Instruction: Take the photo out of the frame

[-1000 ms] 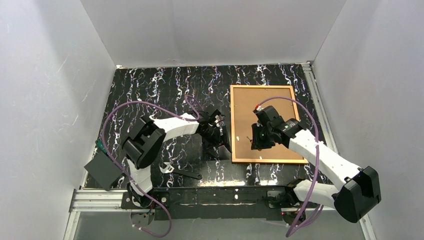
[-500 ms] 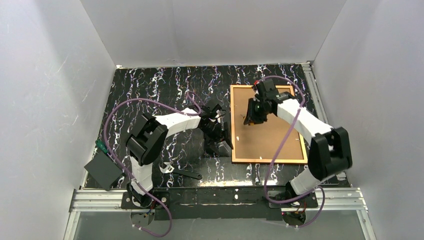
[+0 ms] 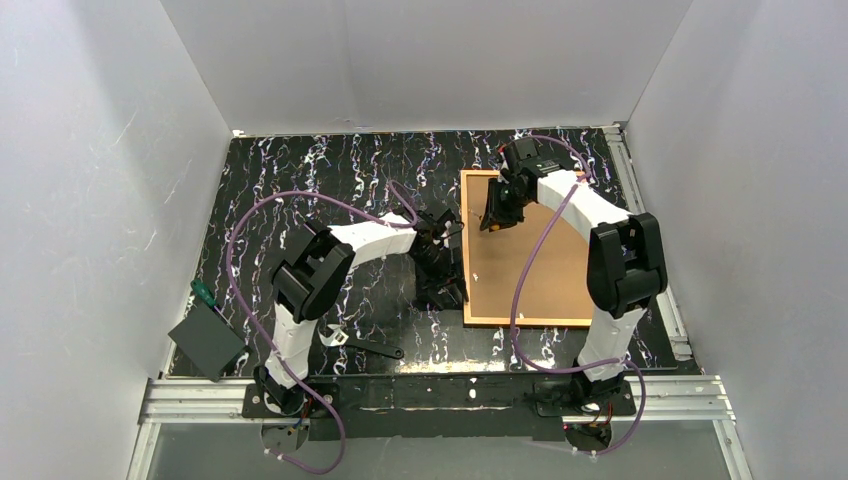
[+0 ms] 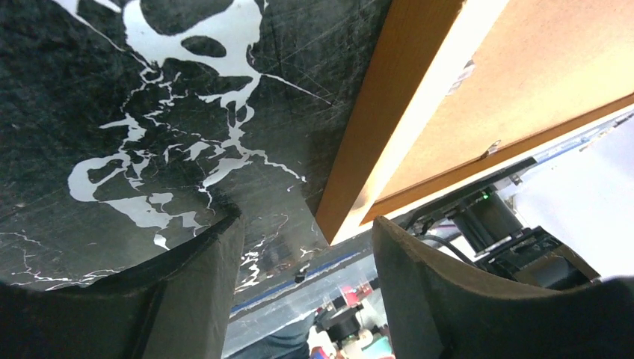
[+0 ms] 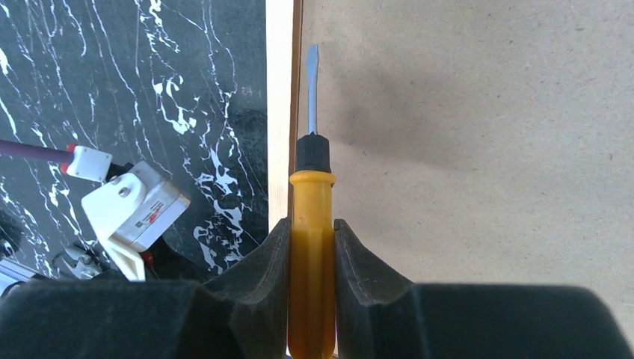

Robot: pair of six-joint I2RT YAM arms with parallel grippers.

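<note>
The frame [image 3: 540, 321] lies back-up on the right half of the table. The photo's tan board back [image 3: 555, 275] fills it; the print itself is hidden underneath. My left gripper [image 3: 446, 286] is at the frame's left rail near its near-left corner. In the left wrist view its jaws stand open [image 4: 306, 250], with the orange-brown frame corner [image 4: 359, 172] just beyond the gap. My right gripper [image 3: 492, 218] hovers over the far-left part of the board. It is shut [image 5: 312, 239] on a yellow-handled screwdriver [image 5: 312, 217], whose blade tip is over the seam between rail [image 5: 280, 90] and board [image 5: 463, 112].
A wrench [image 3: 360, 346] lies on the dark marbled table near the front, left of the frame. A black box [image 3: 205, 342] sits at the near-left corner. White walls enclose the table, and an aluminium rail [image 3: 200, 398] runs along the near edge.
My right arm has swung from the frame's near-left area to its far-left part, carrying the screwdriver. The left gripper stays at the left rail, its jaws slightly narrower.
</note>
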